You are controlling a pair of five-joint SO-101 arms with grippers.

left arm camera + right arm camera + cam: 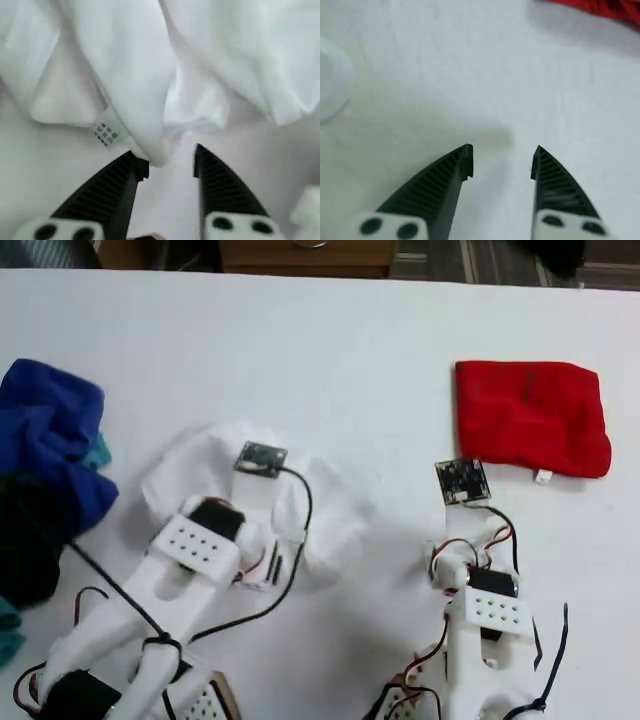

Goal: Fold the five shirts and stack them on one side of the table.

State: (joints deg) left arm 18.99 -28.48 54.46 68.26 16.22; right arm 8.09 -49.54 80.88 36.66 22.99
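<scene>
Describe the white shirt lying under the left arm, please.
The white shirt is soft, thin-looking cloth, unfolded, crumpled in a loose heap on the white table. Deep folds overlap, and a small sewn label shows. The open left end effector sits at one fold's edge.

Just past the fingers (115, 190) of the left gripper (170, 157), the white shirt (150, 75) runs off the frame, and we cannot read its tag (106, 132). Well beyond the right gripper (502, 160), we see the blurred red shirt (600, 6) cut off.
</scene>
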